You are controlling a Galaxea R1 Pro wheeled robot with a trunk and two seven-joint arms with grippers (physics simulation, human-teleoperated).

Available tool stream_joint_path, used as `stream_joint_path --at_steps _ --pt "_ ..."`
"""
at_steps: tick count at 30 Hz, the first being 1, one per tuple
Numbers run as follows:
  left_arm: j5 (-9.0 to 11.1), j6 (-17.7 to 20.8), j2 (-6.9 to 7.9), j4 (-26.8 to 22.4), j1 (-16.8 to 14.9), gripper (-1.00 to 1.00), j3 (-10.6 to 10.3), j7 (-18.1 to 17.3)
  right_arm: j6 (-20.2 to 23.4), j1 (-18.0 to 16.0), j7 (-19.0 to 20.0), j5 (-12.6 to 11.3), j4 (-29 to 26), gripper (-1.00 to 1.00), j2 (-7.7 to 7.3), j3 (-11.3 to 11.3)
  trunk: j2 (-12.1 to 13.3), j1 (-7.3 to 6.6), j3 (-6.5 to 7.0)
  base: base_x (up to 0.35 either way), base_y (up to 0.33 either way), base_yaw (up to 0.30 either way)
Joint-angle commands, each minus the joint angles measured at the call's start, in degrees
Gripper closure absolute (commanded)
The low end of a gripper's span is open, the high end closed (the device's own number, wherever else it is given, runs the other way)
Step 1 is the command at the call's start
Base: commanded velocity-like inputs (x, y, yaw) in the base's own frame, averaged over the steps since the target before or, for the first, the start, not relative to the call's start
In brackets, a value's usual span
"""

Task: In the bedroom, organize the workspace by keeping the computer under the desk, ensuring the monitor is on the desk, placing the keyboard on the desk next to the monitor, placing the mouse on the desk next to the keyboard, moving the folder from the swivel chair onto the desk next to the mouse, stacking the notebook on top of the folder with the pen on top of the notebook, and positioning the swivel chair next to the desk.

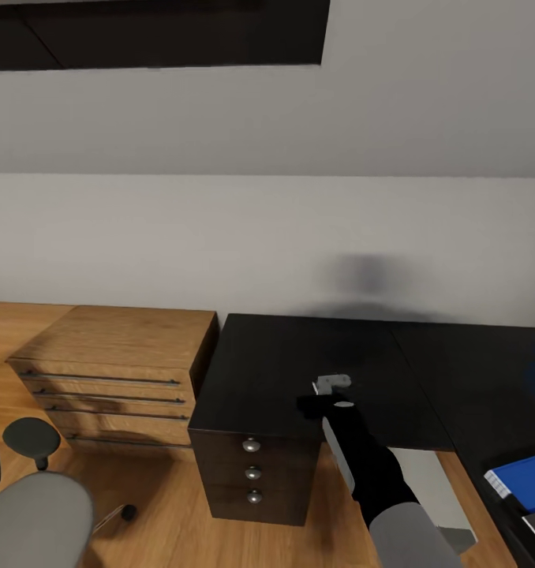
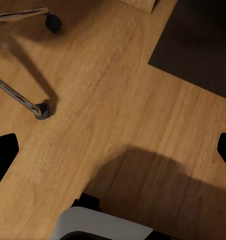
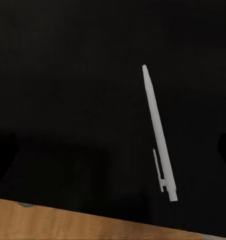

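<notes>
On the desk [image 1: 283, 371]: one pen [image 3: 158, 135], one folder [image 1: 528, 480]; right end effector [image 1: 331, 392] released above.

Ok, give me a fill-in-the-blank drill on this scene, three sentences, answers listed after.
1. The white pen lies on the glossy ____ top of the desk.
2. The desk's drawer unit has ____ round silver knobs.
3. The folder at the right edge of the head view is bright ____.

Missing words: black; three; blue
</notes>
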Motion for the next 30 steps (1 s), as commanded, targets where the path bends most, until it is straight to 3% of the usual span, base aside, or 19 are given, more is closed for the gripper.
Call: stream_joint_path --at_steps 1,9,16,19,22,26,30 --pt "0.28 -0.03 -0.04 -0.12 0.03 -1.0 0.01 0.0 1.66 -1.12 -0.51 0.2 -0.01 -1.0 0.0 0.1 -0.46 0.23 -0.25 0.0 0.0 0.0" --pt "0.4 0.32 0.04 -0.12 0.03 -1.0 0.12 -0.01 13.87 -11.45 -1.8 0.05 5.5 -1.0 0.0 -0.05 -3.67 1.99 -1.68 0.0 0.0 0.0" --pt "0.48 0.35 0.03 -0.12 0.03 -1.0 0.17 -0.01 16.66 -16.04 -1.85 0.04 10.08 -1.0 0.0 -0.14 -6.48 3.53 -2.94 0.0 0.0 0.0" --pt "0.48 0.28 0.08 -0.12 0.03 -1.0 0.18 -0.01 17.03 -18.03 -1.84 -0.04 15.33 -1.0 0.0 -0.15 -7.68 4.19 -3.48 0.0 0.0 0.0" --pt "0.48 0.2 0.09 -0.12 0.03 -1.0 0.18 -0.01 17.15 -19.9 -1.84 -1.22 20.55 -1.0 0.0 -0.25 -8.88 4.85 -4.02 0.0 0.0 0.0" --pt "0.49 0.16 0.1 -0.12 0.03 -1.0 0.19 -0.01 17.57 -20.57 -1.84 -4.06 22.83 -1.0 0.0 -0.31 -10.49 5.73 -4.74 0.0 0.0 0.0" --pt "0.49 0.1 0.1 -0.12 0.03 -1.0 0.19 -0.07 19.69 -20.81 -1.79 -6.86 23.6 -1.0 0.0 -0.37 -10.49 5.73 -4.74 0.0 0.0 0.0"
